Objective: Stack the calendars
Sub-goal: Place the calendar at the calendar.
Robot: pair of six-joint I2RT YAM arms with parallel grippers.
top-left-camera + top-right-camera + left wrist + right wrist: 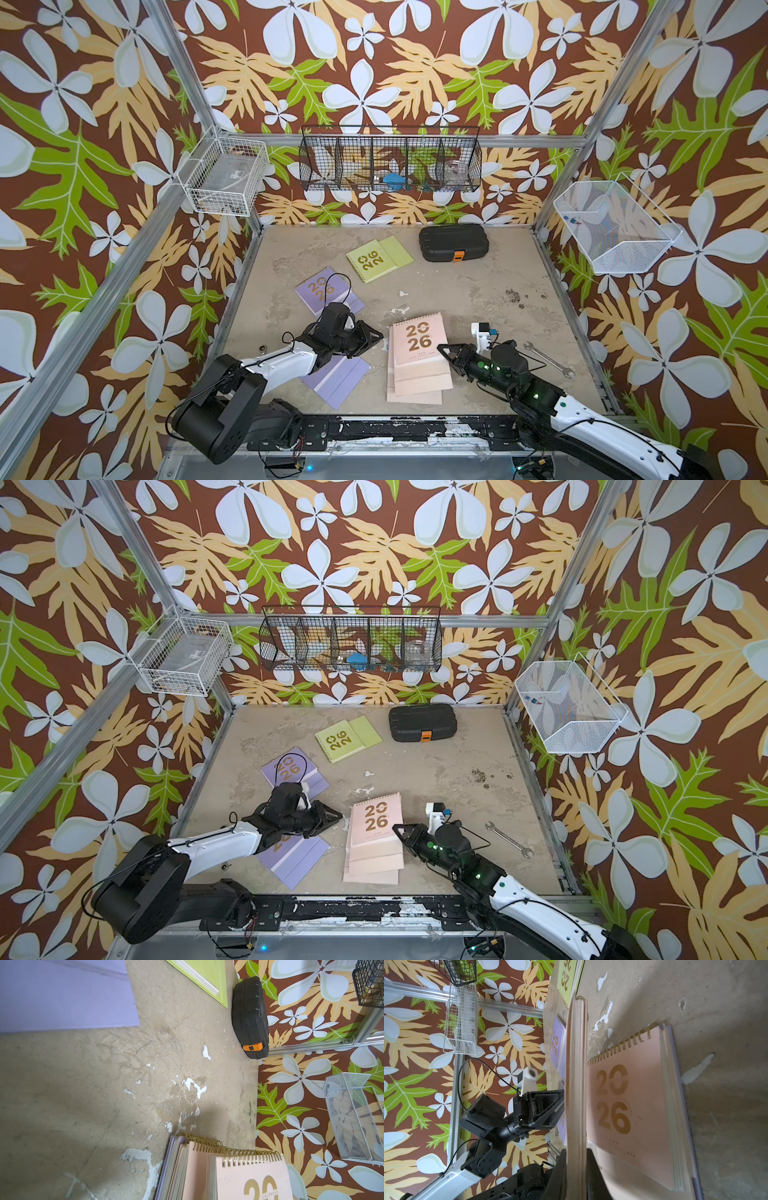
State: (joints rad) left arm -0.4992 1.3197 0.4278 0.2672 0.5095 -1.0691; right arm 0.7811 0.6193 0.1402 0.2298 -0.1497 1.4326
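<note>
**Calendars and claws: stock as found**

Your left claw [376,336]: part open, jaws empty. It hangs over a lilac calendar [337,380], hiding part. Your right claw [440,348]: nearly closed, pinching the edge-on board of a pink calendar [575,1059]. The pink-topped stack [415,376]: just beside that claw, between both. The lime calendar [374,261] and second lilac calendar [316,291]: beyond the left claw, lying singly.

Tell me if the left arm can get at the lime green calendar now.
Probably yes. The lime green calendar lies flat on open table, nothing on it, and bare surface separates it from the left gripper. It sits well back, so stretch is the only doubt.
</note>
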